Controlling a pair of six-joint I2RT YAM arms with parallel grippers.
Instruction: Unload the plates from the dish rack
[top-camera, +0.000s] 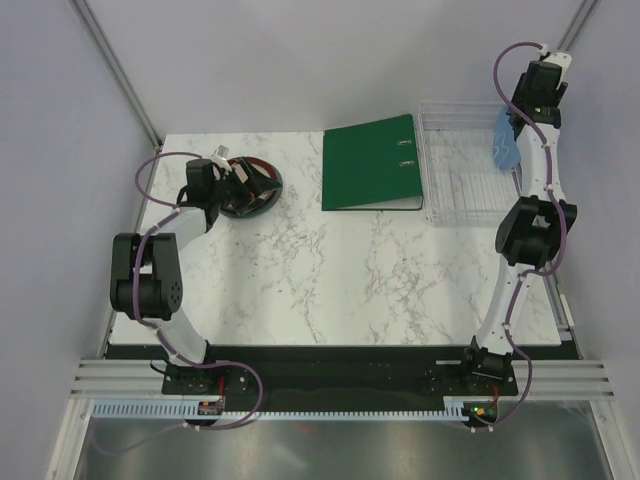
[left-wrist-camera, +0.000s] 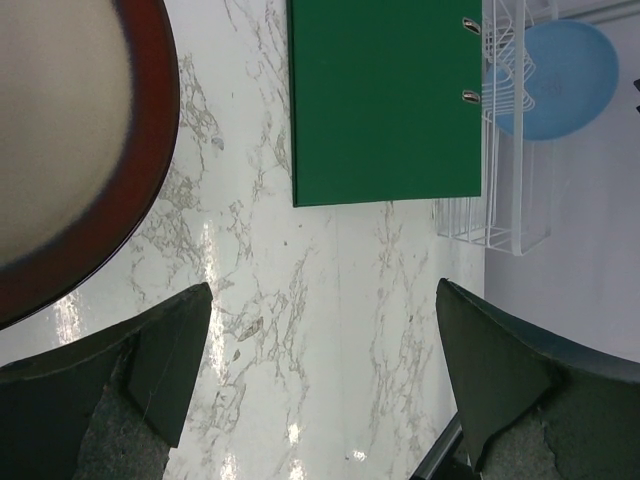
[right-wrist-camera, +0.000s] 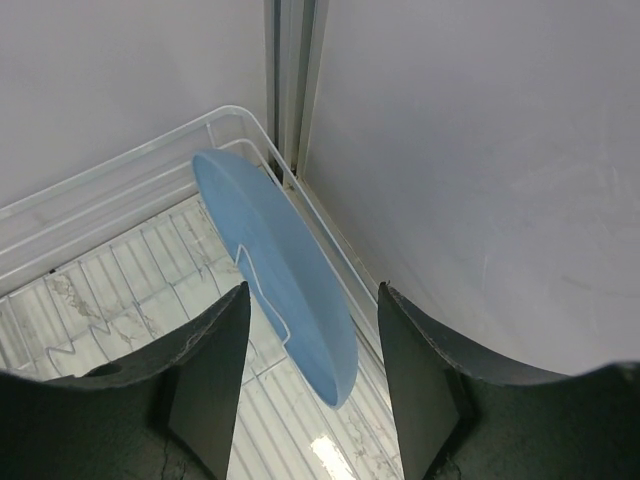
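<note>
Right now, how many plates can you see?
2: a light blue plate standing in the dish rack, a red-rimmed beige plate by the left gripper; others may lie beneath.

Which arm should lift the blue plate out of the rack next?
Right. The right gripper hangs open over the blue plate standing in the rack; the left gripper is far across the table, beside a red-rimmed plate.

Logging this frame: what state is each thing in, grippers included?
light blue plate: standing on edge in the dish rack, not gripped
dish rack: upright on the table, holding that one plate
beige plate: lying flat on the table, outside the rack
green binder: closed, lying flat
left gripper: open, empty, beside the beige plate
right gripper: open, poised over the light blue plate
</note>
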